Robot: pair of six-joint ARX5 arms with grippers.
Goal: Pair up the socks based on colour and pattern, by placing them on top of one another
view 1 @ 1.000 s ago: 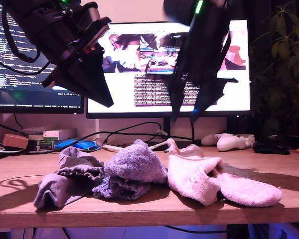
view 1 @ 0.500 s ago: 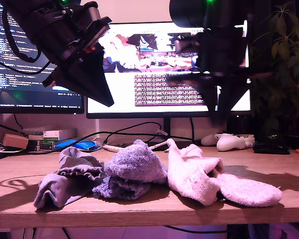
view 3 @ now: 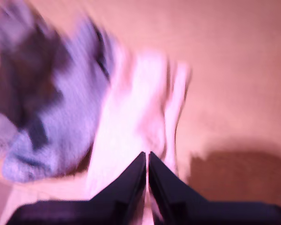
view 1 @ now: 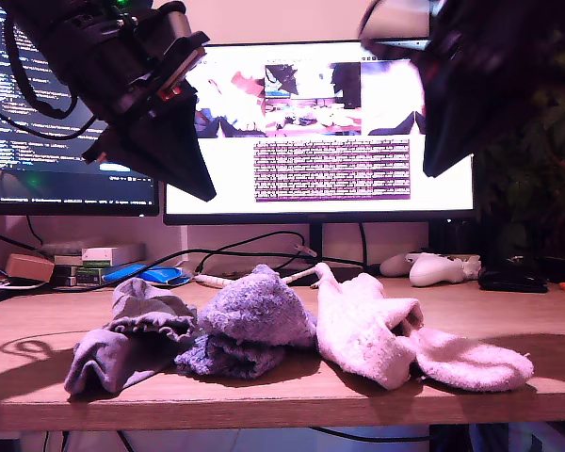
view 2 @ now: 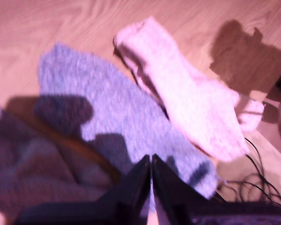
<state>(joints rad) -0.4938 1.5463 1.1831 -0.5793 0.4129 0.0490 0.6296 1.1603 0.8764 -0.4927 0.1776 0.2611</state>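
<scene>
Socks sit bunched in a row near the front edge of the wooden desk [view 1: 282,395], none stacked as a neat pair. Grey socks [view 1: 122,344] are at the exterior view's left, crumpled, ribbed cuff up. Blue-purple fuzzy socks [view 1: 250,320] are in the middle, one heaped on the other, touching the grey pile. Pale pink-white terry socks [view 1: 377,334] are at the exterior view's right, against the blue ones, with one toe end trailing out toward the right.

My first gripper [view 2: 151,161] is closed, fingertips together, holding nothing. It hangs well above the socks; its wrist view looks down on the blue-purple knit with the pink sock beside it and the grey pile in shadow. In the exterior view it is the dark wedge [view 1: 174,155] at upper left.

My second gripper [view 3: 147,159] is also closed and empty, jaws meeting at the tips, high over the pink socks. Its wrist view is motion-blurred. In the exterior view the arm at upper right is blurred too.

Behind the socks: a monitor [view 1: 320,127] at centre, a second screen [view 1: 38,122] at the exterior view's left, loose cables [view 1: 245,250], and a white game controller [view 1: 438,268] at the back right of the desk.
</scene>
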